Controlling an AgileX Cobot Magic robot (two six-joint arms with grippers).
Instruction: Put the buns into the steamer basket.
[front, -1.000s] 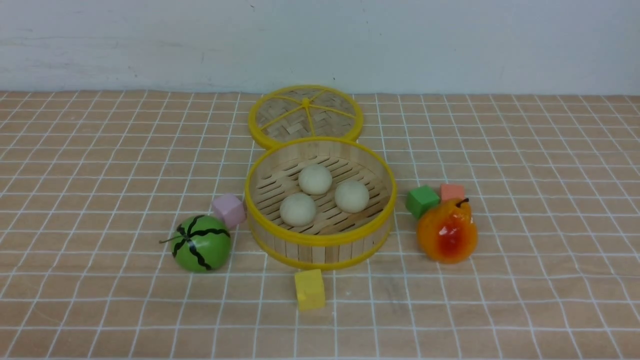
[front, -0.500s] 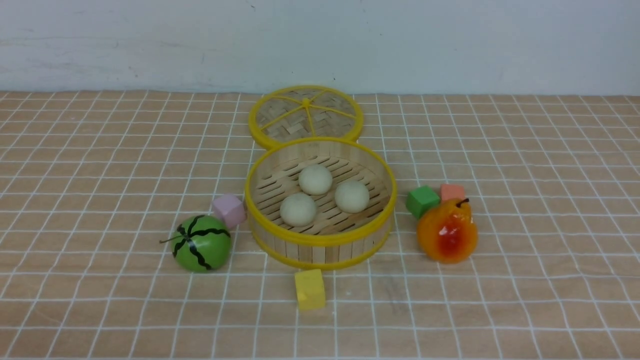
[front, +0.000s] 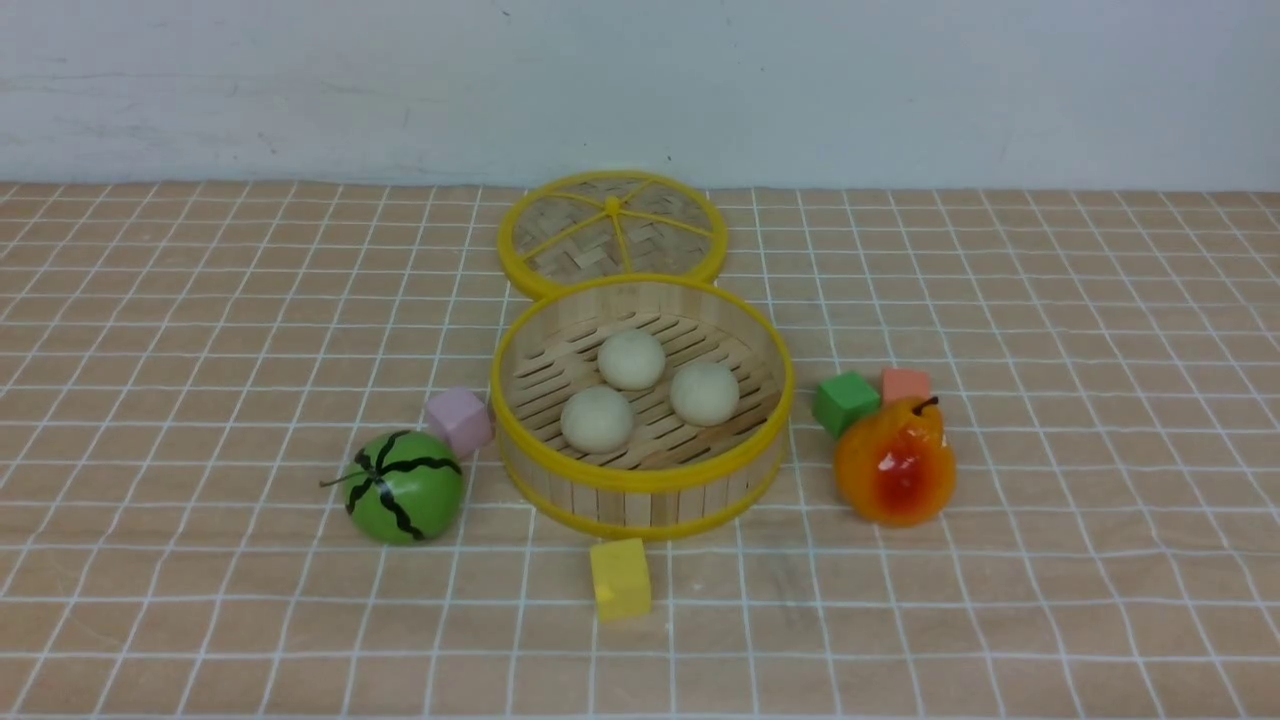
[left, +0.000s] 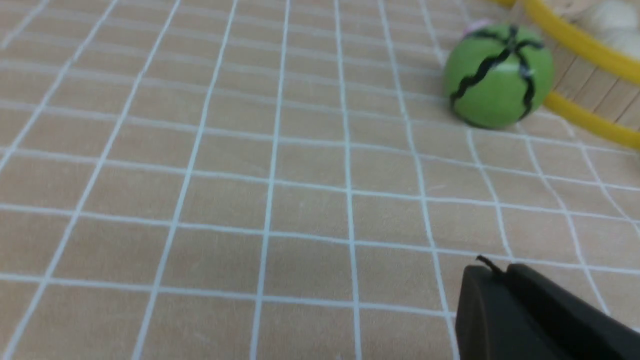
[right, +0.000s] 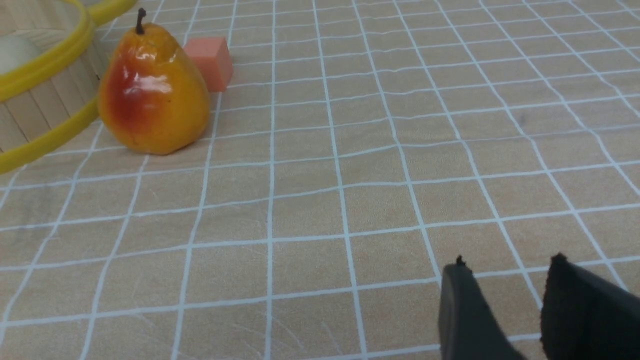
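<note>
Three buns (front: 631, 359) (front: 597, 418) (front: 704, 392) lie on the slatted floor of the steamer basket (front: 640, 478), close together in a triangle, none touching the wall.

Going by size: the tabletop (front: 200, 300), under a tan cloth ruled with a white grid, carries everything. The steamer basket stands at its centre, upright. Behind it, rim touching or partly hidden by the basket's far wall, the woven lid (front: 611, 232) with yellow spokes lies flat. To the basket's right, a little apart, stands the orange-red pear (front: 893, 464), upright, stem up. To its left rests the green striped melon ball (front: 402, 487), near the basket. The small cubes follow: a yellow one (front: 620, 578) just in front of the basket, a pink one (front: 458, 420) against or just beside its left wall and behind the melon, a green one (front: 845, 401) and a salmon one (front: 905, 384) just behind the pear.

Neither arm shows in the front view. In the left wrist view the left gripper (left: 500, 272) is above bare cloth, well short of the melon; its dark fingers (left: 540, 310) appear pressed together with no gap, holding nothing. In the right wrist view the right gripper (right: 505, 265) has its fingers (right: 462, 310) parted by a narrow gap, cloth visible between them, empty, well apart from the pear.
</note>
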